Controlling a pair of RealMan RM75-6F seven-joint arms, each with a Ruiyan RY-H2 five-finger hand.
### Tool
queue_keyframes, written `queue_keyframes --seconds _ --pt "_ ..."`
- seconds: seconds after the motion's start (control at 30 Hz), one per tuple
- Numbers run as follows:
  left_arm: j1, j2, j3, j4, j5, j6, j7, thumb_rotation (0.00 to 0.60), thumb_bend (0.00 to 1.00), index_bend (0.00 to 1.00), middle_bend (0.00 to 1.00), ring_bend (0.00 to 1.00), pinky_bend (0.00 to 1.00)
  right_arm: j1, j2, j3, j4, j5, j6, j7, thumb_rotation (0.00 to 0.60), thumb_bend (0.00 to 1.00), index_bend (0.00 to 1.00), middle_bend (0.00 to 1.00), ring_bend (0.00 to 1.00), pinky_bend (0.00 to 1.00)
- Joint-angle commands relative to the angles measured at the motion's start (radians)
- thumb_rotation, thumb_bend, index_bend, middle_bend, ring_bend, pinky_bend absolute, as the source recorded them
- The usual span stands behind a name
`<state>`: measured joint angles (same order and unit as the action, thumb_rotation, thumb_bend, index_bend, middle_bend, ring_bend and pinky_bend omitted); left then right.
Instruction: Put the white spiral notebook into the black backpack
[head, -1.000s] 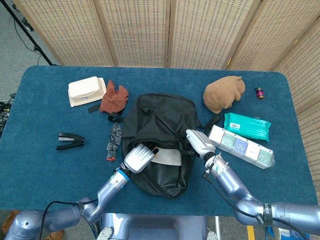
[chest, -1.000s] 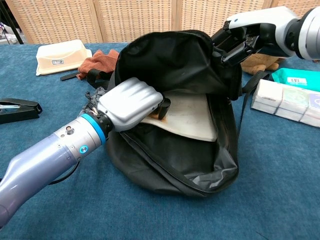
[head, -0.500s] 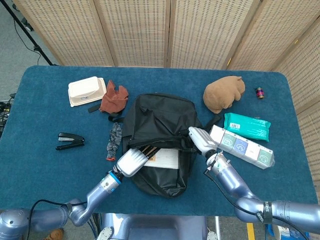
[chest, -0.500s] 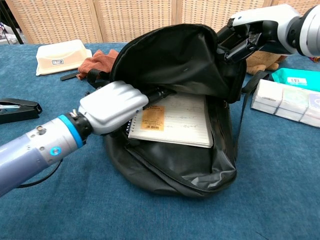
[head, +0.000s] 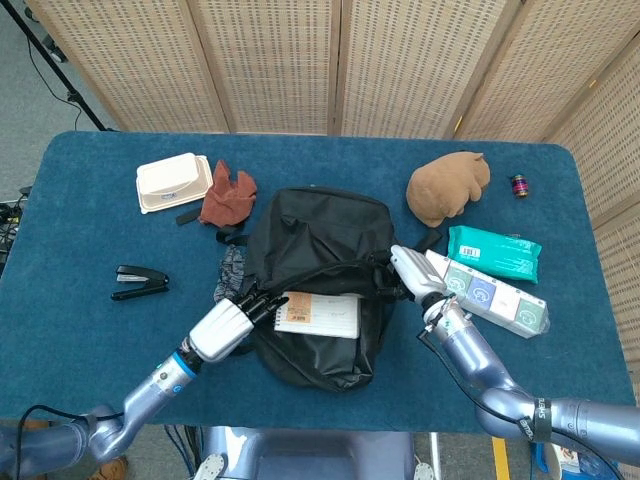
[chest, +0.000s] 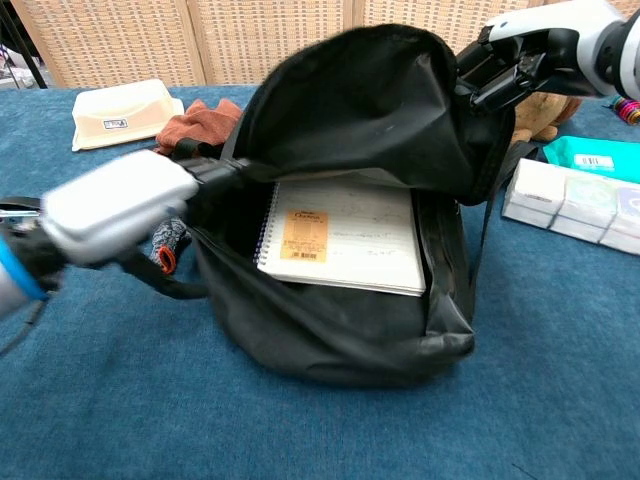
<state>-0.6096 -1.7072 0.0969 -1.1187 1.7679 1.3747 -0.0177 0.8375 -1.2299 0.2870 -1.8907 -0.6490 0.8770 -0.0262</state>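
The white spiral notebook (chest: 340, 235) lay inside the black fabric backpack (chest: 370, 120); both robot hands, left (head: 222, 328) and right (head: 415, 272), grasped its opening rim, so releasing seemed next.

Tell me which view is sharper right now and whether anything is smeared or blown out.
Head view: evenly lit and sharp, white spiral notebook clear inside the black backpack. Chest view: left hand smeared by motion blur; right hand at the top edge looks bright; backpack interior dark, notebook still readable.

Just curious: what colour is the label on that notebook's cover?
Orange, on the white spiral notebook; clearest in the chest view.
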Motion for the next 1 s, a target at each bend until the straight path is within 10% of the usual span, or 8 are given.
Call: queue_keyframes --seconds 0.03,0.37,0.8,1.0 --pt "0.045 0.081 0.041 0.031 0.048 0.092 -0.110 0.600 0.00 0.00 0.00 0.00 0.50 -0.004 0.001 -0.004 0.003 -0.005 0.000 0.002 0.600 0.71 0.63 0.54 0.43 0.60" --pt "0.108 0.270 0.024 -0.032 0.021 0.227 -0.265 0.600 0.00 0.00 0.00 0.00 0.50 -0.026 -0.019 -0.045 0.021 -0.058 -0.001 -0.004 0.600 0.71 0.63 0.54 0.43 0.60" --pt "0.109 0.289 -0.026 -0.061 -0.018 0.183 -0.256 0.600 0.00 0.00 0.00 0.00 0.31 -0.049 -0.057 -0.070 0.060 -0.084 -0.002 0.005 0.600 0.71 0.60 0.51 0.39 0.53" --pt "0.117 0.313 -0.056 -0.097 -0.070 0.150 -0.240 0.600 0.00 0.00 0.00 0.00 0.30 -0.081 0.000 -0.102 0.019 -0.228 -0.147 0.096 0.600 0.04 0.01 0.00 0.00 0.01"
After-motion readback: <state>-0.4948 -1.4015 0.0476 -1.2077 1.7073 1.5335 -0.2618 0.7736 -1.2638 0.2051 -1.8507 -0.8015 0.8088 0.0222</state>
